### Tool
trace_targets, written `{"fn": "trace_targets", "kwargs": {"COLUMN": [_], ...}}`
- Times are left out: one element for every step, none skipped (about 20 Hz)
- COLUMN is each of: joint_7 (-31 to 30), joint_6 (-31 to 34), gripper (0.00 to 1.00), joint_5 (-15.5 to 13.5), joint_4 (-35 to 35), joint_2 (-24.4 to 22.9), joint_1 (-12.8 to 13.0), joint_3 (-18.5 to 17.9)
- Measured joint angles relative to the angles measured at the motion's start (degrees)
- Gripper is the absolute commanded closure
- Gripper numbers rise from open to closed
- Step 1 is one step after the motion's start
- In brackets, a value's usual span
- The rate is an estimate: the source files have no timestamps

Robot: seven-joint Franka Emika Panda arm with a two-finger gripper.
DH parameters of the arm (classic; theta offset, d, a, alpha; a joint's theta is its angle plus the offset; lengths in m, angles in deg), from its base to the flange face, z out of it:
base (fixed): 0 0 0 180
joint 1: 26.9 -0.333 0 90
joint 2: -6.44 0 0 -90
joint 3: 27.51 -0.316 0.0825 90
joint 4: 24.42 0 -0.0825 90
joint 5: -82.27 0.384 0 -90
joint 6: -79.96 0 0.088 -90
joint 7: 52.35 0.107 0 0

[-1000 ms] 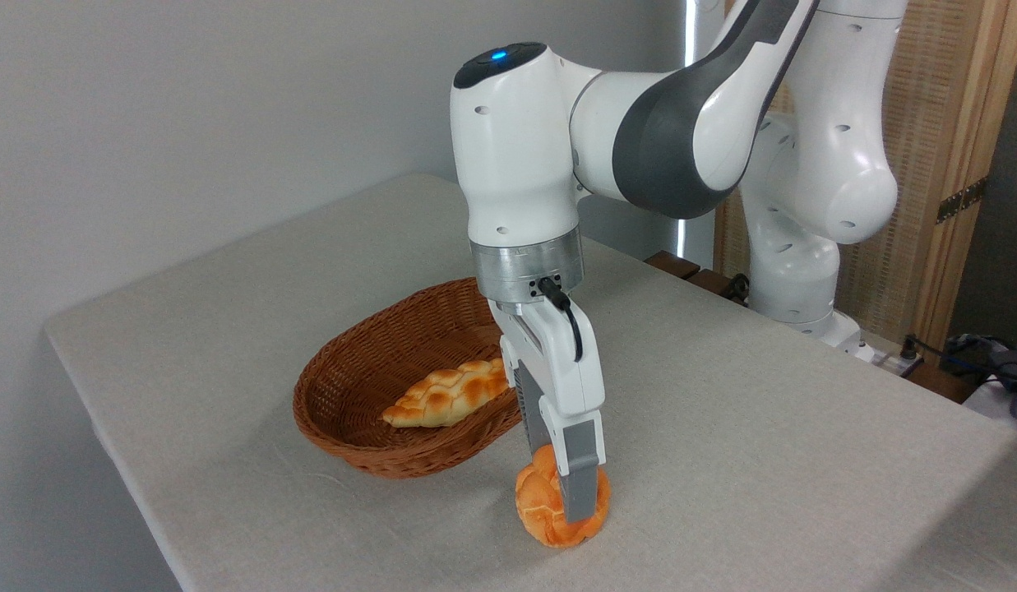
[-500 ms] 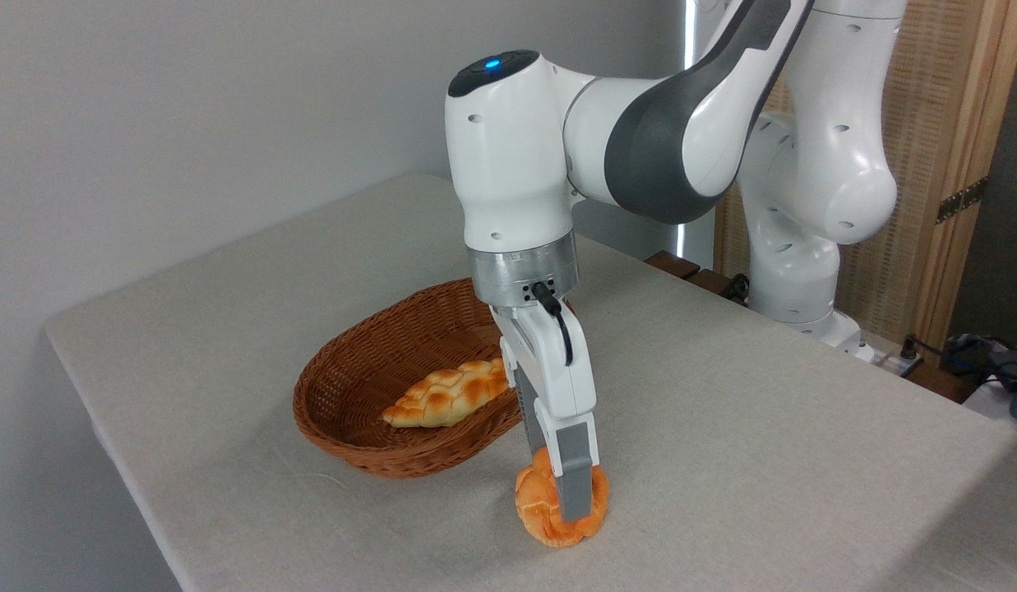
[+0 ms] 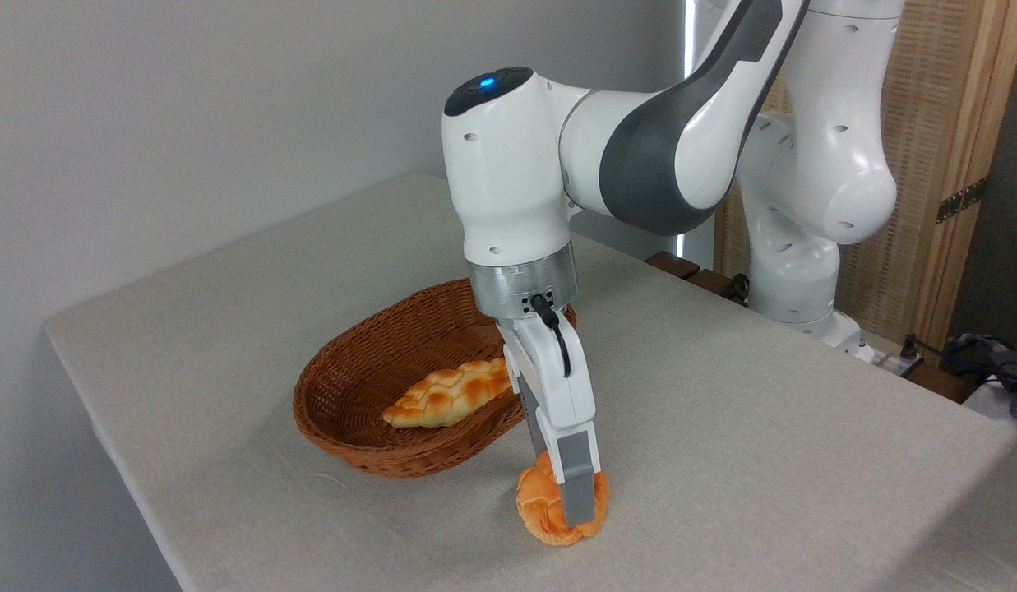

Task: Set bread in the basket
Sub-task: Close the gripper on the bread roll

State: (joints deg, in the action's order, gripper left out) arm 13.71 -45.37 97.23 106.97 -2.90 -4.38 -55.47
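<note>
Tool (image 3: 567,503) open around the bread (image 3: 549,514), which stands on edge, long axis upright.

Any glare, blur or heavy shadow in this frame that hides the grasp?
Fixed camera: sharp, evenly lit, no motion blur; mild sheen on the arm; soft shadow beneath the basket. The gripper straddles the bun, its near finger hiding the far side.
</note>
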Motion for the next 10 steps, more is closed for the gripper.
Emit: {"fn": "trace_targets", "kwargs": {"joint_7": [0.83,1.36,1.52,1.61,1.66,1.71,1.75,1.79,1.88,1.99], "joint_6": [0.0,0.0,0.0,0.0,0.0,0.0,0.0,0.0,0.0,0.0], "gripper": [0.71,0.74,0.75,0.75,0.75,0.75,0.75,0.75,0.75,0.75], "joint_5": [0.0,0.0,0.0,0.0,0.0,0.0,0.0,0.0,0.0,0.0], "joint_4": [0.0,0.0,0.0,0.0,0.0,0.0,0.0,0.0,-0.01,-0.02], "joint_2": [0.0,0.0,0.0,0.0,0.0,0.0,0.0,0.0,0.0,0.0], "joint_1": [0.17,0.35,0.47,0.54,0.57,0.58,0.58,0.58,0.58,0.58], "joint_3": [0.0,0.0,0.0,0.0,0.0,0.0,0.0,0.0,0.0,0.0]}}
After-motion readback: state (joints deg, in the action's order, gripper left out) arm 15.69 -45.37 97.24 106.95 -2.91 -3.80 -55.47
